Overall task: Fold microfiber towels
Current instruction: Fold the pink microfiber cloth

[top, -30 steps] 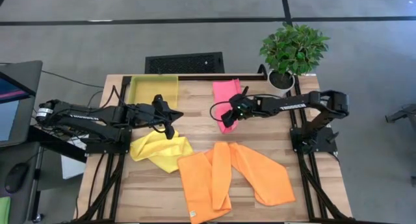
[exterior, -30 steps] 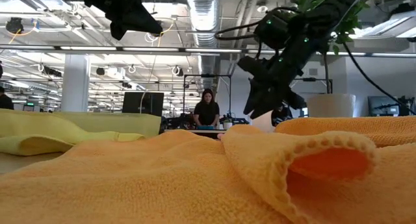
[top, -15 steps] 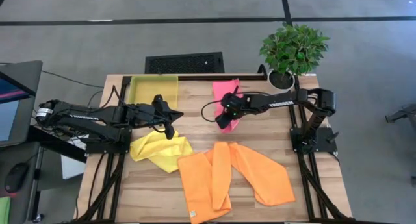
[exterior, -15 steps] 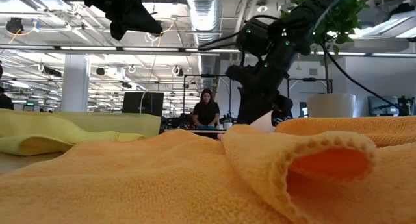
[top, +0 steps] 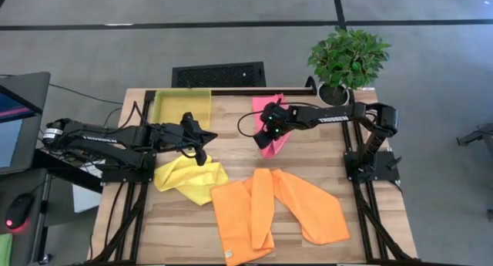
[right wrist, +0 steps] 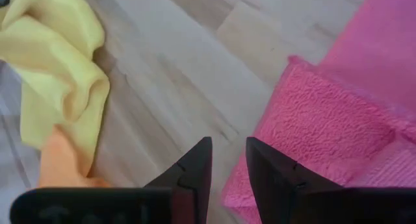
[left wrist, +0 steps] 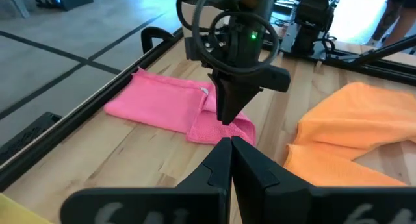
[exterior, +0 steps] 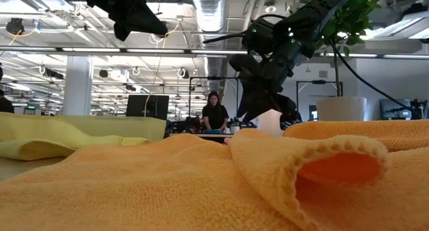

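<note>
My right gripper [right wrist: 227, 169] poised over pink towel [top: 271, 119] near table's far edge, fingers slightly apart, nothing between. Best next move, I judge: catch doubled near edge square, lift low so floppy terry doesn't twist. My left gripper [left wrist: 231, 160] closed, idle above yellow towel [top: 191, 177]. Orange towels [top: 277, 208] rumpled, overlapping at front.
</note>
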Controlling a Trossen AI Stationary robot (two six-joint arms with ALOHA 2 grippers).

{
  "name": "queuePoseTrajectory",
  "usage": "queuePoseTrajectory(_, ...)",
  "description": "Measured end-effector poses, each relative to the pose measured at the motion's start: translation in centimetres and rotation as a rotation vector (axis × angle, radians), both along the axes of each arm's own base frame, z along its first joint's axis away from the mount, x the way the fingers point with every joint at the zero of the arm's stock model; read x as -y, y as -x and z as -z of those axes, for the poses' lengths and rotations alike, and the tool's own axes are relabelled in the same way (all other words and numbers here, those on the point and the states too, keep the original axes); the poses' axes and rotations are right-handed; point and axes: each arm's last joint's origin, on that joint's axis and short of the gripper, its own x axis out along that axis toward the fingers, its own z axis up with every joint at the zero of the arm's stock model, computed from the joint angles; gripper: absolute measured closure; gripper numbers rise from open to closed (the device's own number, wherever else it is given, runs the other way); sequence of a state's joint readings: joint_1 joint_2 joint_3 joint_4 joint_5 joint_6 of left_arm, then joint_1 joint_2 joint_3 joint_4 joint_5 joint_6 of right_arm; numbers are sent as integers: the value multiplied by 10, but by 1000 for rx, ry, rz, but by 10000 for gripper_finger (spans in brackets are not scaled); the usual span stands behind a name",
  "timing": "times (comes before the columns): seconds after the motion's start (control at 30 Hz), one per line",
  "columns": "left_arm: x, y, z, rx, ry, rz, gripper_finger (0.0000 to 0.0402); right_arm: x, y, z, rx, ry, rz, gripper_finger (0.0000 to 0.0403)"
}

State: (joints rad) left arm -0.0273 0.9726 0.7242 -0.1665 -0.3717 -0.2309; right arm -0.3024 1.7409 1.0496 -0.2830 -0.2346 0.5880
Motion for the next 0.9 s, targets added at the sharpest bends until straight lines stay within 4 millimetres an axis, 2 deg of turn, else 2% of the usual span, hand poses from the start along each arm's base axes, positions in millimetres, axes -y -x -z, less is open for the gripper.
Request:
queuePoseTrajectory(0.2,0,0,0,-3,-7,3,401,6,3,1,-10,10,7,242)
queuePoseTrajectory(0.37,0,0,0,-3,-8,4,401,17,15,5,-104,-27,64,219)
queuePoseTrajectory(0.53,0,0,0,-4,-7,4,401,19,28,11,-230,-4,3,226)
queuePoseTrajectory(0.9,0,0,0,-4,-7,5,401,22,25,10,-239,131,40,252)
